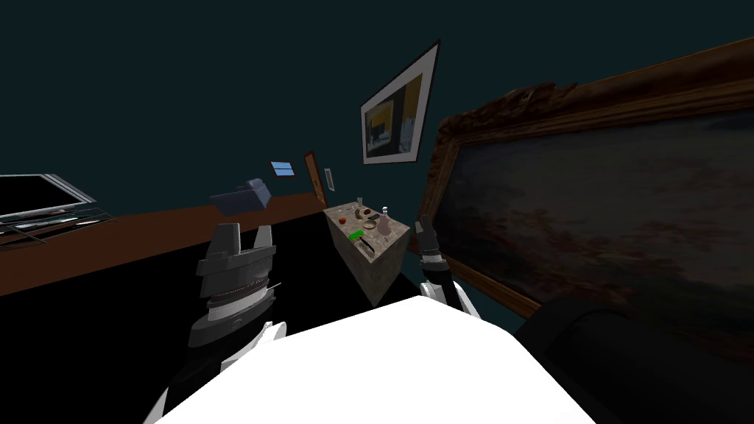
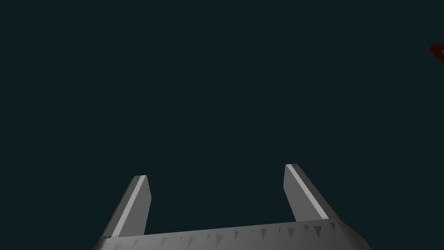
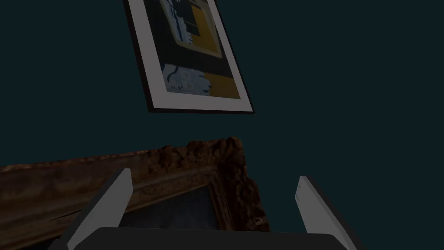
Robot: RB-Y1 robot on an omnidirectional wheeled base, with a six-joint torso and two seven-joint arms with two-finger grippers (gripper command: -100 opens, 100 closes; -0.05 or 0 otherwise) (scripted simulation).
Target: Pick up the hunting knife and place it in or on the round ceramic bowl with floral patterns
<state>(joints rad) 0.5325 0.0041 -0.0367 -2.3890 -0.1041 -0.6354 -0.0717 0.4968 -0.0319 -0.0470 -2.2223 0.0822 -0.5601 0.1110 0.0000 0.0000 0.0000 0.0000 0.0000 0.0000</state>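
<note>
A mottled grey-beige stone-look counter (image 1: 379, 276) stands a little right of the frame's centre in the head view, its long top running away toward a dark teal wall (image 1: 184, 88). The hunting knife (image 1: 367, 247), a small, slim dark-and-pale shape, lies flat at the near end of that top. Above it in the frame, near the middle of the top, sits the small round pale bowl (image 1: 370, 225), its pattern too small to make out; knife and bowl lie apart. A bright green block (image 1: 356, 235) lies left of the gap between them, just beside the knife. A small red round fruit (image 1: 342, 218) sits further left. A pale bottle (image 1: 384, 214) stands just right of the bowl, and a brownish item (image 1: 361, 212) lies above it. The left gripper (image 1: 244, 228) (image 2: 216, 170) is raised at centre left, well apart from the counter, its two blades spread wide on nothing. The right gripper (image 1: 424, 221) (image 3: 214, 173) rises just right of the counter's near corner, blades likewise spread and empty. A huge dark painting in a carved brown frame (image 1: 515, 103) takes up the right of the frame, close behind the right gripper. A white-matted picture (image 1: 397, 110) hangs at upper centre. A black area (image 1: 309, 280) lies left of the counter.
</note>
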